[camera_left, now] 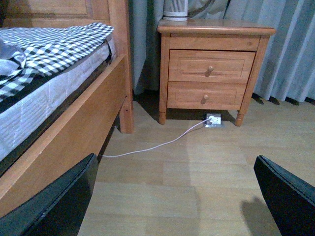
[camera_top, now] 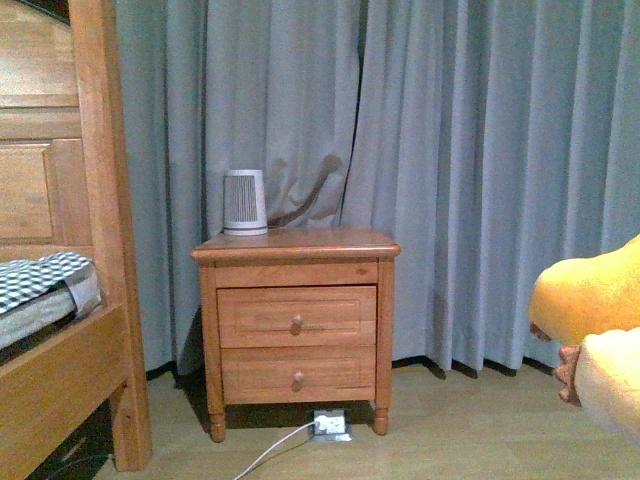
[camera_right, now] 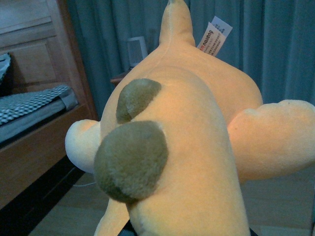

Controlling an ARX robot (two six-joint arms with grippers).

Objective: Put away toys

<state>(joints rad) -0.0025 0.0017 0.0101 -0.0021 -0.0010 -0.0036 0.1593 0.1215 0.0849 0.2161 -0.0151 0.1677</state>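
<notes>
Plush toy (camera_top: 590, 300) hangs clear of the floor at my right, well apart from the bedside cabinet (camera_top: 296, 320), not yet put away. My right hand, beneath it, has it in its grip. My left hand (camera_left: 174, 162) gapes wide, empty.

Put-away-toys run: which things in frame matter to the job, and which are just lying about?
Job:
- orange-yellow plush toy, up off the floor on the robot's right

Just there:
- nightstand
- ribbed white appliance on top of it
- bed
- curtains
- floor socket with its cable
</notes>
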